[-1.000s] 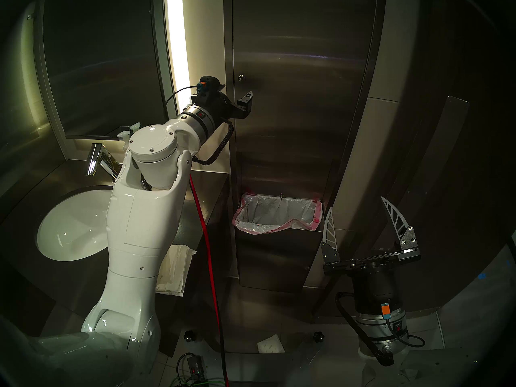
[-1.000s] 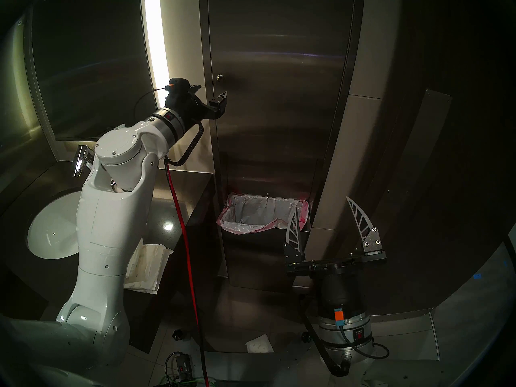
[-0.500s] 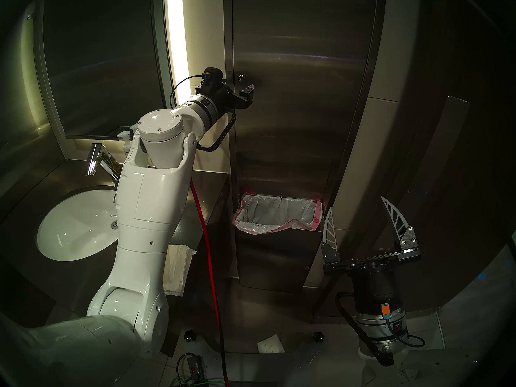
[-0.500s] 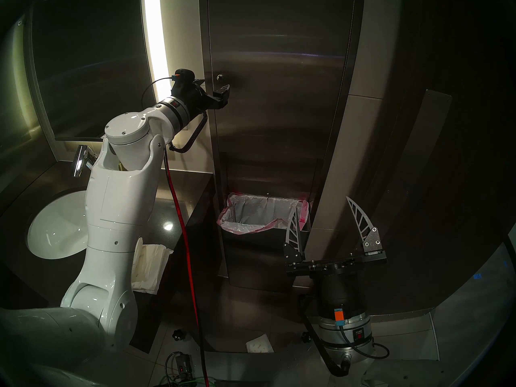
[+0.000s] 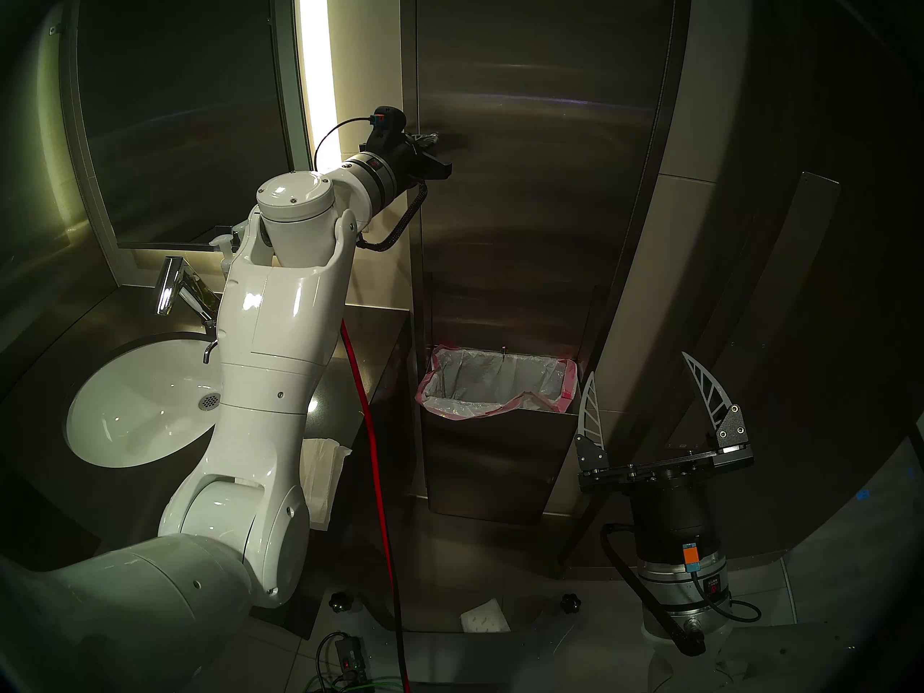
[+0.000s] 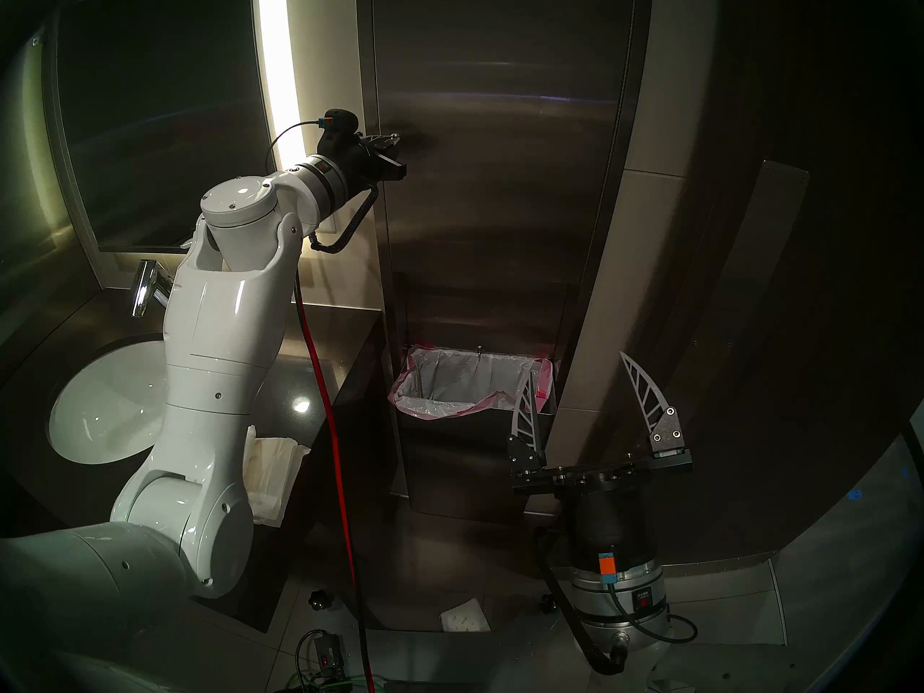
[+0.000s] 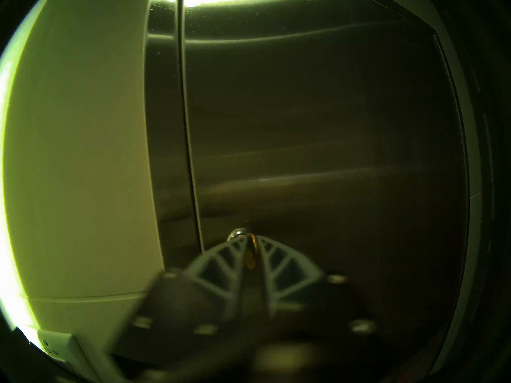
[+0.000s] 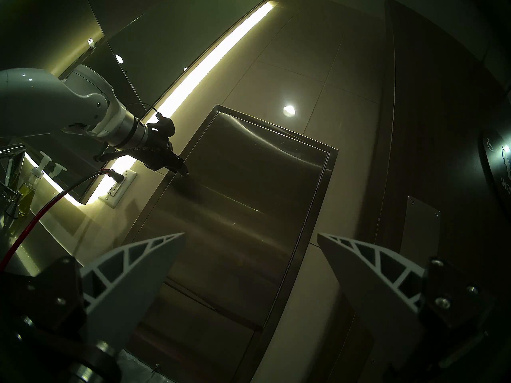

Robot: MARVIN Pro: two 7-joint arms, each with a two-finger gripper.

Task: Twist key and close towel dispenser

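Key [image 7: 251,251]: its brass head stands edge-on between the two ribbed fingers [image 7: 221,259] of the left gripper [image 7: 251,256], which are pinched narrowly onto it. Its shaft sits in a small round lock [image 7: 237,233] near the left edge of the towel dispenser [image 5: 540,177] door, which lies flush with its frame. Lower right, well apart from the steel cabinet, the right gripper [image 5: 650,402] hangs with fingers spread wide, holding nothing.
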